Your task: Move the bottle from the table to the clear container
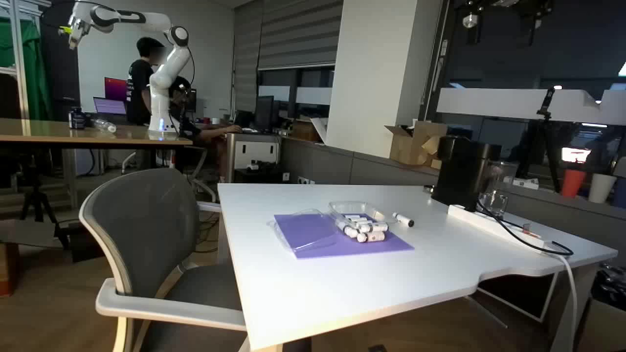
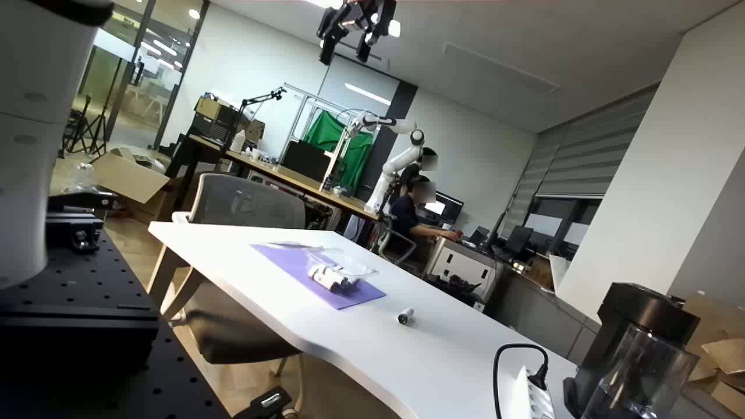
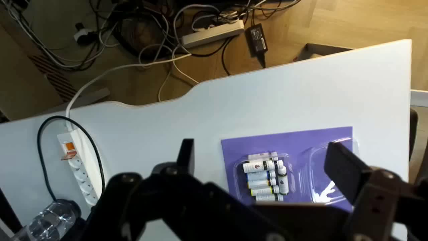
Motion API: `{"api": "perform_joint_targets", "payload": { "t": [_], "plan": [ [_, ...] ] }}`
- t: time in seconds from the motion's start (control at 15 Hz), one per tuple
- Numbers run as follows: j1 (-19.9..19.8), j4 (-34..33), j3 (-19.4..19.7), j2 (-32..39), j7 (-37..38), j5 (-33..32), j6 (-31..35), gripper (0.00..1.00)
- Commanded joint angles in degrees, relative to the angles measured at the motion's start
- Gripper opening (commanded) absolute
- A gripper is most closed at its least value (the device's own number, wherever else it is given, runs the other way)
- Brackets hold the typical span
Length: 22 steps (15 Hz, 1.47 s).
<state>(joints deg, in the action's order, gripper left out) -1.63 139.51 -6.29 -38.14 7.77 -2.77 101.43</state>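
Both exterior views show the bottle, small and white with a dark end, lying on its side on the white table, between the purple mat and the power strip. Near it, on the mat, stands the clear container, heaped with small labelled bottles; in the wrist view, 1 of them lies crosswise to the rest. Just beside that lies a see-through shell, jutting past the mat's edge. High above the table hangs the gripper, its 2 fingers spread wide apart. By the power strip stands a black appliance with a see-through tank. A grey chair is drawn up at the table. Farther off, a white robot arm rises from a wooden table, near a standing person and a seated person.
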Motion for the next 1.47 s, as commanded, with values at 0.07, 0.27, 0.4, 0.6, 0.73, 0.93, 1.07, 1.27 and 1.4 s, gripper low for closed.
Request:
{"api": "perform_joint_targets", "payload": {
  "t": [0.07,0.27,0.4,0.6,0.73,0.93,1.07,1.27,1.4],
  "plan": [
    [0.8,-0.1,0.6,0.1,0.4,-0.4,-0.1,1.00],
    [0.8,-0.1,0.6,0.0,0.4,-0.4,-0.1,1.00],
    [0.8,-0.1,0.6,0.0,0.4,-0.4,-0.1,1.00],
    [0.8,-0.1,0.6,0.0,0.4,-0.4,-0.1,1.00],
    [0.7,-0.1,2.3,0.8,-3.3,-1.8,3.5,1.00],
    [0.4,-1.2,6.6,4.3,-14.3,-6.5,11.2,1.00],
    [-0.1,-3.4,10.9,9.0,-22.0,-8.4,15.9,1.00],
    [-0.8,-9.7,16.8,19.5,-30.6,-7.0,20.3,1.00],
    [-1.0,-15.4,19.0,26.6,-34.0,-4.7,19.9,1.00]
  ]
}}
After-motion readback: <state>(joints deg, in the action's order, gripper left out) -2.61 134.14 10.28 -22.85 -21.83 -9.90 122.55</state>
